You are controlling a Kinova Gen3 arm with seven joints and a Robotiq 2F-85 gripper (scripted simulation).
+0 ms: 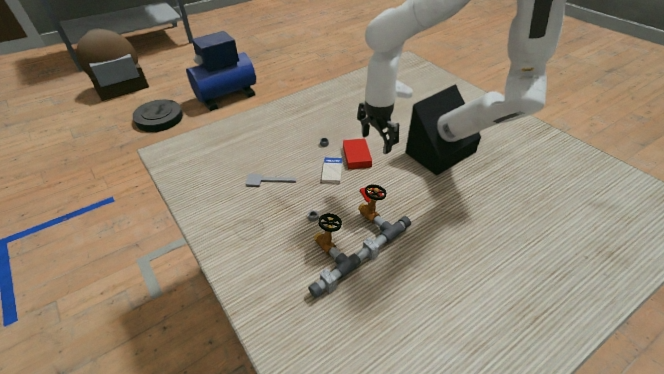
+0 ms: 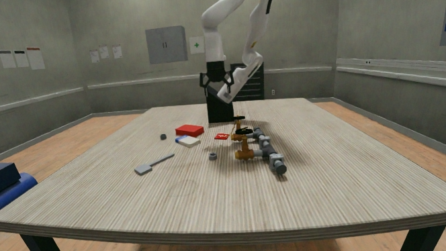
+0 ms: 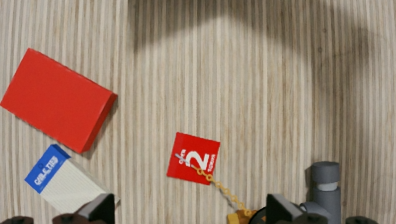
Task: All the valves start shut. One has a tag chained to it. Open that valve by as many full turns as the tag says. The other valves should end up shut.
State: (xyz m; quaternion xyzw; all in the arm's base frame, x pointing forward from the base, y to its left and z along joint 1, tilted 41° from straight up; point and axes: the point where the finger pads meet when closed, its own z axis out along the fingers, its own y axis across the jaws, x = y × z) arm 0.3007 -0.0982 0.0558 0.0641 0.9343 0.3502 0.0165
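Note:
A grey pipe (image 1: 367, 247) (image 2: 269, 151) (image 3: 325, 185) on the table carries two brass valves with black handwheels. The far valve (image 1: 375, 192) (image 2: 239, 118) has a red tag (image 1: 363, 192) (image 2: 220, 136) (image 3: 193, 158) chained to it. The tag lies flat on the table and reads 2. The near valve (image 1: 330, 224) (image 2: 244, 130) has no tag. My gripper (image 1: 378, 137) (image 2: 216, 88) (image 3: 190, 215) is open and empty. It hangs above the table, behind the far valve, looking down on the tag.
A red box (image 1: 357, 153) (image 2: 189, 130) (image 3: 55, 100) and a white box with a blue label (image 1: 331, 170) (image 2: 188, 141) (image 3: 65, 182) lie left of the tag. A black wedge block (image 1: 430, 135) (image 2: 218, 111) stands behind. A grey flat tool (image 1: 270, 179) (image 2: 152, 164) and two small grey nuts (image 1: 324, 142) (image 1: 313, 215) lie nearby.

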